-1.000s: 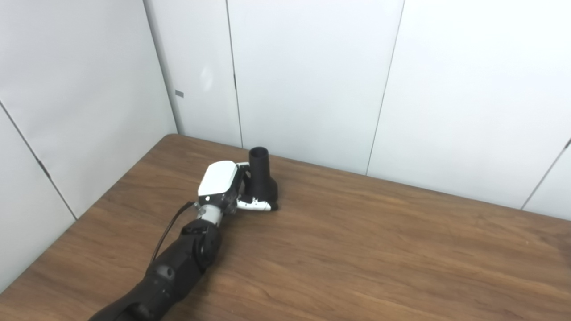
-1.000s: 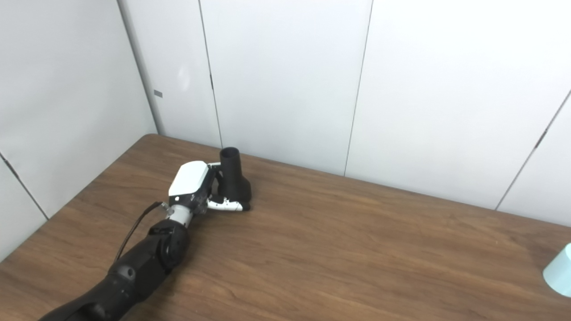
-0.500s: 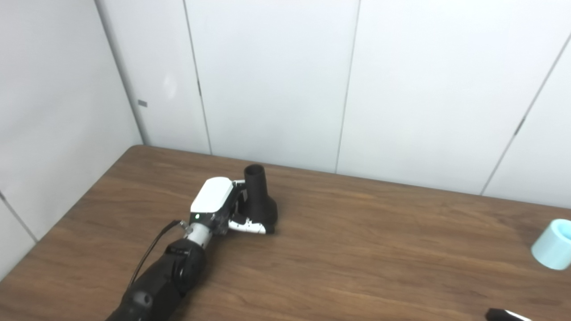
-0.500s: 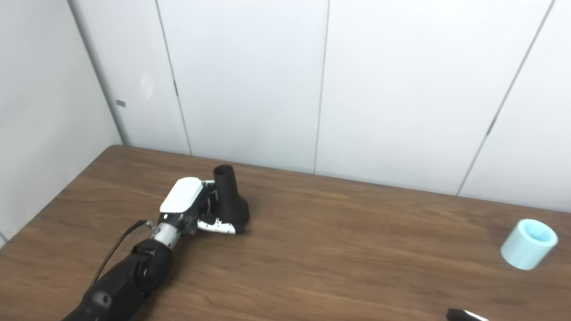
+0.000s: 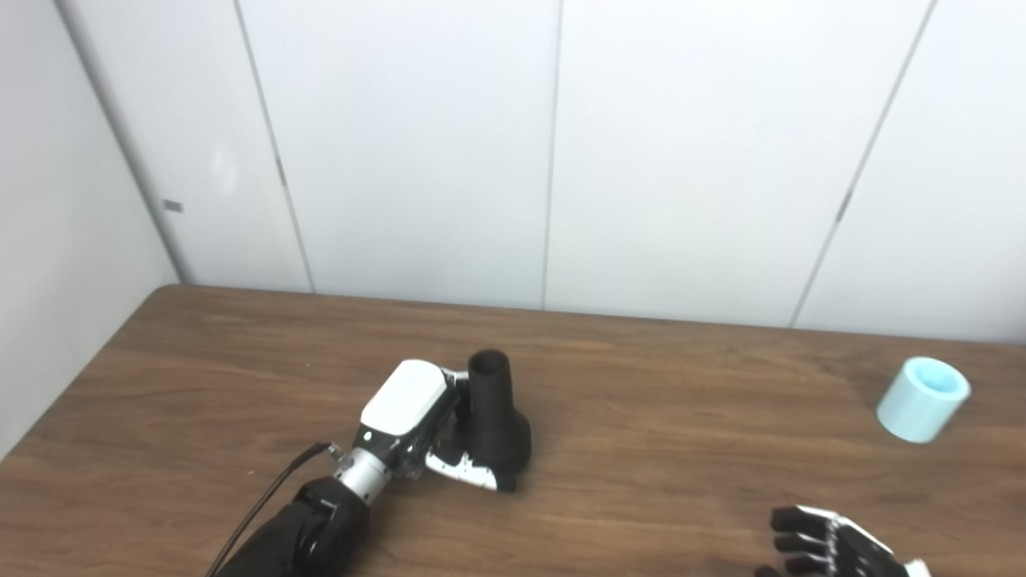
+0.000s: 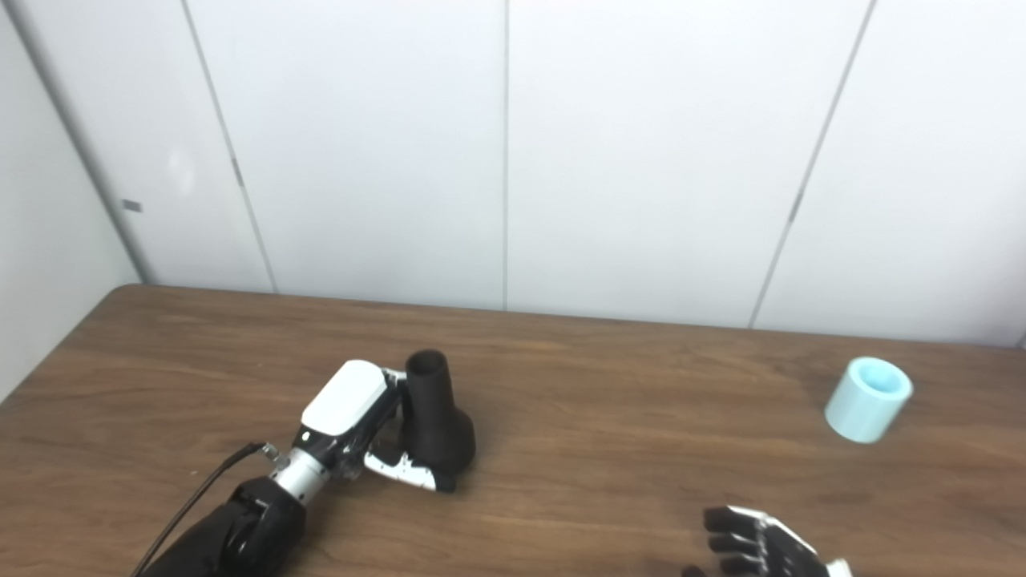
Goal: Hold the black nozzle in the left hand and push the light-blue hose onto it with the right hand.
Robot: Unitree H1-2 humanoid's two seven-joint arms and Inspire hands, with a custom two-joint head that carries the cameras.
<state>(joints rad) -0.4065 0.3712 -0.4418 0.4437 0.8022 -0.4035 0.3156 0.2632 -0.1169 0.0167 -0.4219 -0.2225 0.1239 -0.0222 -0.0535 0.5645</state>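
While the left hand [image 5: 417, 429] is wrapped around the black flared plastic nozzle [image 5: 493, 421], which it carries upright over the brown wood-grain tabletop [image 5: 657, 449], the right hand [image 6: 757, 549] sits empty at the bottom edge, fingers apart. The short light-blue hose cylinder [image 6: 868, 399] lies well apart, far right near the wall. Risks: hose stands upright, so a poor reach could knock it over; left grip looks low and sideways, so a push may tip or twist the nozzle.
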